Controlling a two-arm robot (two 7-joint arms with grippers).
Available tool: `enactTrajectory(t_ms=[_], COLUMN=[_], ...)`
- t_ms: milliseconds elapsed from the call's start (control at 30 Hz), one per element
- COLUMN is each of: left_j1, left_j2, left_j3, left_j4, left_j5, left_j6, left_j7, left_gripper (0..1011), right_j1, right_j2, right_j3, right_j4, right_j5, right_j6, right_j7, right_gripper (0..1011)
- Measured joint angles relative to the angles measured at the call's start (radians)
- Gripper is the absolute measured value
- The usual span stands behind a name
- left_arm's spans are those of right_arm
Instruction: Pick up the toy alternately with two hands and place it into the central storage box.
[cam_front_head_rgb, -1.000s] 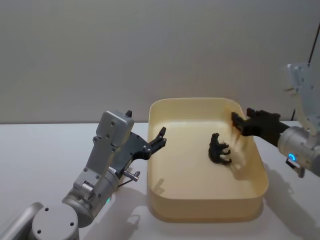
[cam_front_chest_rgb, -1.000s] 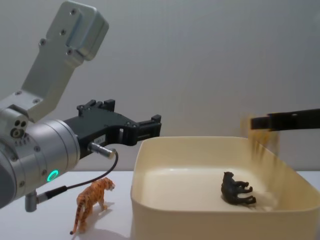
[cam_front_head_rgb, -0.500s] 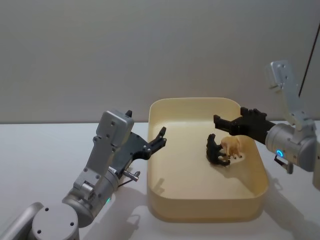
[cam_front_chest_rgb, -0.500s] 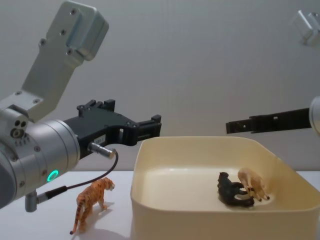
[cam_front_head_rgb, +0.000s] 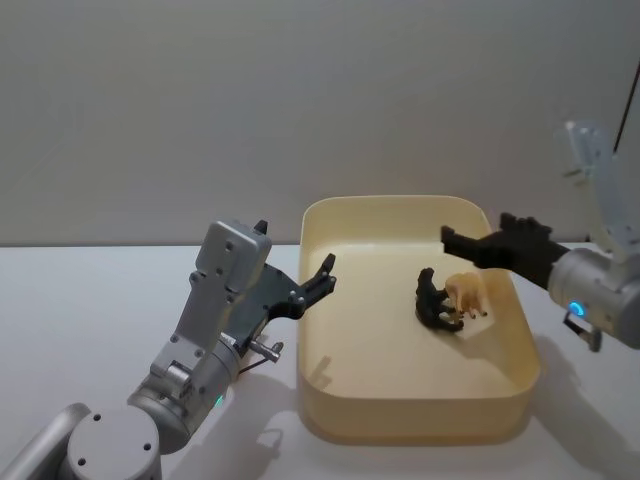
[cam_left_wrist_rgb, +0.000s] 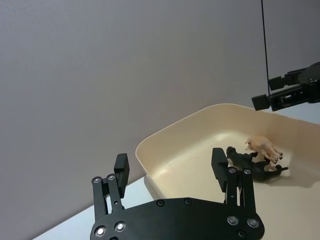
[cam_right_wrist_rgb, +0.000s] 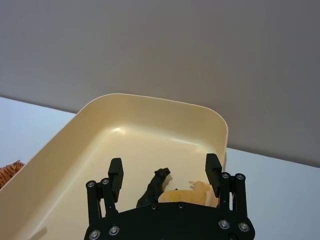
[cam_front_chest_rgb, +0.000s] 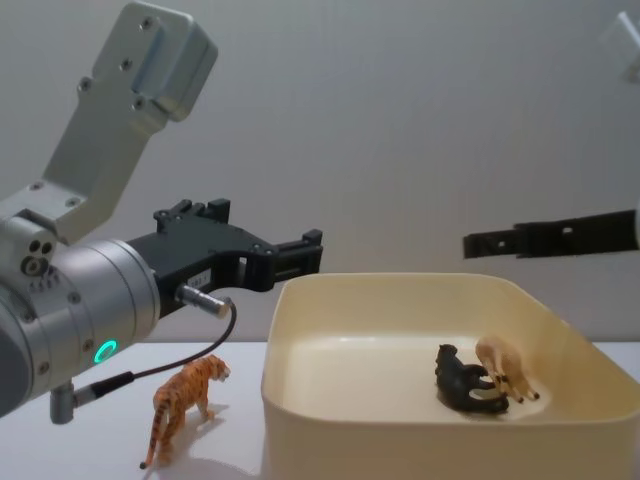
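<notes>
The cream-yellow storage box (cam_front_head_rgb: 410, 420) sits mid-table. Inside it, toward the right, a black animal toy (cam_front_head_rgb: 435, 302) lies against a tan animal toy (cam_front_head_rgb: 466, 291); both also show in the chest view, black toy (cam_front_chest_rgb: 462, 383) and tan toy (cam_front_chest_rgb: 505, 366). An orange tiger toy (cam_front_chest_rgb: 185, 403) stands on the table left of the box. My left gripper (cam_front_head_rgb: 322, 278) hovers open and empty at the box's left rim. My right gripper (cam_front_head_rgb: 452, 240) hangs open and empty above the box's right side, over the two toys; its fingers (cam_right_wrist_rgb: 115, 174) are spread wide.
The white table (cam_front_head_rgb: 80, 300) runs left and right of the box, with a plain grey wall behind. A thin cable (cam_front_chest_rgb: 170, 368) loops from my left arm above the tiger. My left arm's silver body (cam_front_chest_rgb: 70, 300) looms over the table's left part.
The tan toy dropped from my right gripper into the box and came to rest beside the black toy. The right gripper swung inward, then drew back to the right. The left arm stayed put.
</notes>
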Motion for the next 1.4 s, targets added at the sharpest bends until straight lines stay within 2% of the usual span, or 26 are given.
enactTrajectory(t_ms=[367, 633, 767, 967, 1100, 1233, 1400], left_j1=[0.0, 0.005, 0.021, 0.072, 0.114, 0.161, 0.201], left_j2=[0.0, 0.005, 0.019, 0.062, 0.103, 0.15, 0.19], left_j3=[0.0, -0.002, -0.007, -0.022, -0.037, -0.056, -0.073], left_j4=[0.0, -0.012, -0.044, -0.125, -0.183, -0.243, -0.287], left_j5=[0.0, 0.0, -0.008, -0.041, -0.075, -0.122, -0.181], left_j6=[0.0, 0.006, 0.019, 0.043, 0.059, 0.084, 0.119], left_j7=[0.0, 0.002, 0.019, 0.083, 0.135, 0.178, 0.197], left_gripper=[1001, 1001, 1001, 1001, 1001, 1001, 1002], right_j1=[-0.068, -0.094, -0.103, -0.112, -0.116, -0.118, -0.121], right_j2=[0.046, 0.066, 0.073, 0.08, 0.083, 0.085, 0.087], right_j3=[0.057, 0.08, 0.087, 0.095, 0.098, 0.101, 0.103], right_j4=[-0.08, -0.11, -0.12, -0.13, -0.135, -0.138, -0.141], right_j5=[0.102, 0.139, 0.15, 0.163, 0.169, 0.172, 0.176], right_j6=[-0.007, -0.006, -0.005, -0.004, -0.004, -0.004, -0.004], right_j7=[-0.058, -0.077, -0.083, -0.089, -0.092, -0.094, -0.096], right_gripper=[1001, 1001, 1001, 1001, 1001, 1001, 1001])
